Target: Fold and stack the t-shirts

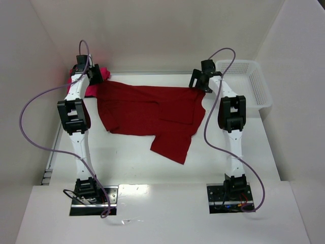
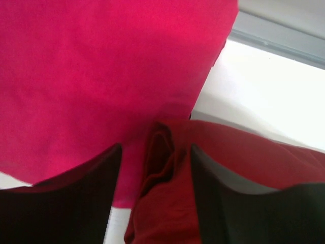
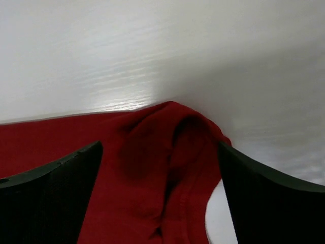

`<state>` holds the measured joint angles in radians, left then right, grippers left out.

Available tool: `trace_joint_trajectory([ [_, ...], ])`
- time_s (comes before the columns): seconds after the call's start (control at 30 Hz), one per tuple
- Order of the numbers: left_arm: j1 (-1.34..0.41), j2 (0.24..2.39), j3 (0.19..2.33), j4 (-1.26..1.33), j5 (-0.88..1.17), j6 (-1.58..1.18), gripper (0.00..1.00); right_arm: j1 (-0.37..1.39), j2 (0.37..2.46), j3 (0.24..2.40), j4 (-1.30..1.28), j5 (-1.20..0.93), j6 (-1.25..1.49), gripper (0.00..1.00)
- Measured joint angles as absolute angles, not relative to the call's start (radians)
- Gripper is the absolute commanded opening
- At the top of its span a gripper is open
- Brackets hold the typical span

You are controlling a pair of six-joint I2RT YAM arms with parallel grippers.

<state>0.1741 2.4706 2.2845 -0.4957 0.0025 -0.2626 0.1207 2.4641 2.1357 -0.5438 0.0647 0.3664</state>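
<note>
A dark crimson t-shirt [image 1: 147,107] lies spread and rumpled across the middle of the table, one part trailing toward the front [image 1: 172,145]. A magenta-pink t-shirt [image 1: 91,90] lies folded at the far left corner. My left gripper [image 1: 95,75] hovers over the crimson shirt's far left corner, where it meets the pink cloth [image 2: 101,66]. Its jaws stand apart around a bunched crimson fold [image 2: 165,168]. My right gripper [image 1: 198,82] is at the shirt's far right corner. Its fingers are spread wide, and the crimson corner [image 3: 167,147] lies loose between them.
A white mesh basket [image 1: 249,81] stands at the far right, beside the right arm. White walls close in the table at the back and on both sides. Purple cables loop off both arms.
</note>
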Motion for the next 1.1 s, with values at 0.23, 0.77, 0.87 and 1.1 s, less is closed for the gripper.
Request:
trace_joint_trajectory([
  [0.23,0.174,2.318,2.125,-0.550,0.022,-0.248,0.78,0.120,2.454,2.215,-0.551,-0.054,0.357,1.00],
  [0.77,0.148,1.688,1.449,-0.570,0.188,-0.323,0.75,0.324,2.194,2.100,-0.532,-0.172,0.325,1.00],
  [0.87,0.122,1.697,1.323,-0.584,0.203,-0.351,0.75,0.327,2.148,1.994,-0.531,-0.168,0.326,1.00],
  [1.1,0.105,1.628,1.133,-0.578,0.203,-0.452,0.74,0.313,2.105,1.874,-0.531,-0.134,0.336,1.00],
])
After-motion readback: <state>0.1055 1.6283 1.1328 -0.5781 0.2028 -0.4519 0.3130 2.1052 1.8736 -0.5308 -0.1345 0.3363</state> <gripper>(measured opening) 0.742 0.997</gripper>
